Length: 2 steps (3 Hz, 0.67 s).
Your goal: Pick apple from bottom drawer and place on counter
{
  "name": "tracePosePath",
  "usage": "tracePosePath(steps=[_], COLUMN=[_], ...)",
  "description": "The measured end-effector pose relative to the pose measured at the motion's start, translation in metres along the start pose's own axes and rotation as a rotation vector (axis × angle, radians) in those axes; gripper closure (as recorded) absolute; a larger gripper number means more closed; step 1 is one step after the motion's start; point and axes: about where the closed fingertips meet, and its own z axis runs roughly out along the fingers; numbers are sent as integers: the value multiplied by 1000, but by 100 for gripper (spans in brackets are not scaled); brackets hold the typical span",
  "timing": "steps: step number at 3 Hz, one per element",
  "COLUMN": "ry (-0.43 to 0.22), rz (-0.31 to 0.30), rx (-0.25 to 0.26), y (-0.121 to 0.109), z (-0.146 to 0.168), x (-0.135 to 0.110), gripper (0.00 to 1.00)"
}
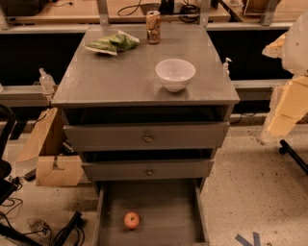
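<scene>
The apple (131, 220) is small, red-orange and round. It lies on the floor of the bottom drawer (159, 211), which is pulled open at the foot of the grey cabinet. The counter (120, 77) is the cabinet's flat grey top. My arm with the gripper (284, 113) shows as cream-white parts at the right edge of the camera view, level with the counter and upper drawers. It is well to the right of the cabinet and far from the apple.
A white bowl (175, 73), a green snack bag (111, 43) and a can (153, 27) stand on the counter. Two upper drawers with brass knobs (148, 138) are slightly open. Cardboard boxes (50, 153) and cables lie on the floor at left. A tan workbench (72, 9) is behind.
</scene>
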Motion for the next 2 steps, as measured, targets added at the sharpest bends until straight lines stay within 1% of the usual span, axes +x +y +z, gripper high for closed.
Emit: tracePosePath(steps=[1,2], ry=[0,-50], rz=[0,1], rx=[0,12], y=[0,0], z=[0,14], x=[0,4], gripper=[0,0])
